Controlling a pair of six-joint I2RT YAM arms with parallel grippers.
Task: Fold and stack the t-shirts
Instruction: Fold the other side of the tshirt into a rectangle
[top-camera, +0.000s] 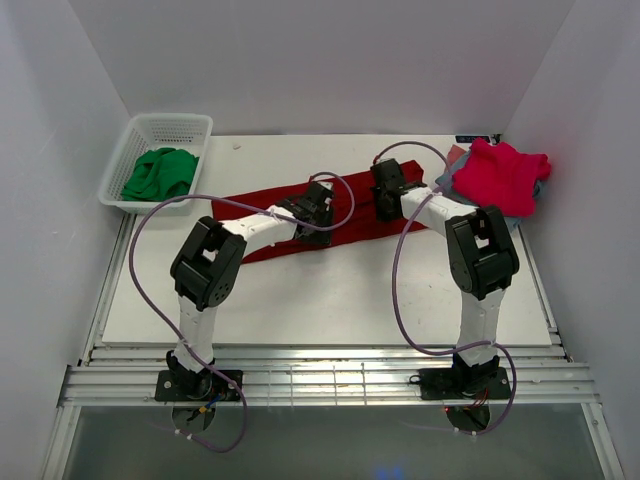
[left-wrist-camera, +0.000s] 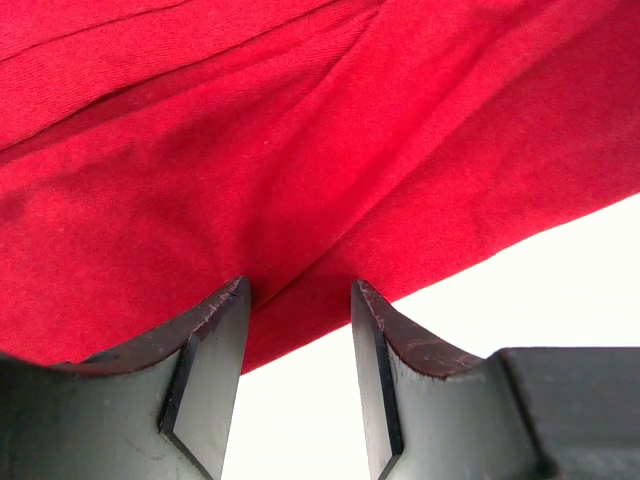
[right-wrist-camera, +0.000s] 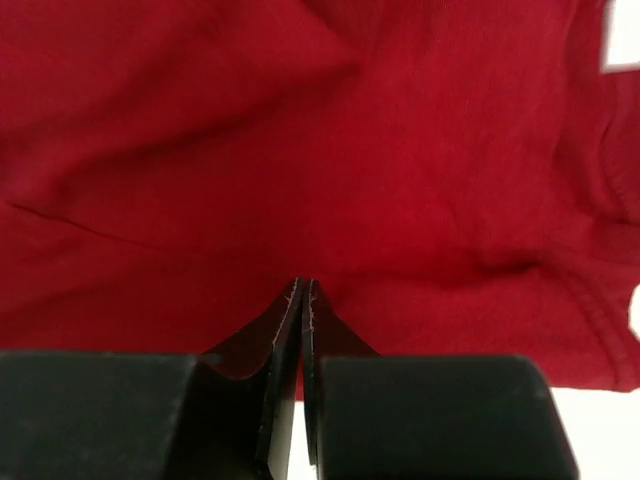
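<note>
The right gripper (right-wrist-camera: 303, 287) is shut and empty above the dark red t-shirt (right-wrist-camera: 300, 150), while the left gripper (left-wrist-camera: 300, 290), jaws narrowly parted, meets the hem just ahead, apparently readying a fold.

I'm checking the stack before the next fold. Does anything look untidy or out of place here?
Yes. The pink-red shirt lies crumpled and unfolded on top of the grey-blue shirts at the far right corner, so that pile is not neat. The dark red shirt lies slanted and wrinkled as a long strip.
</note>
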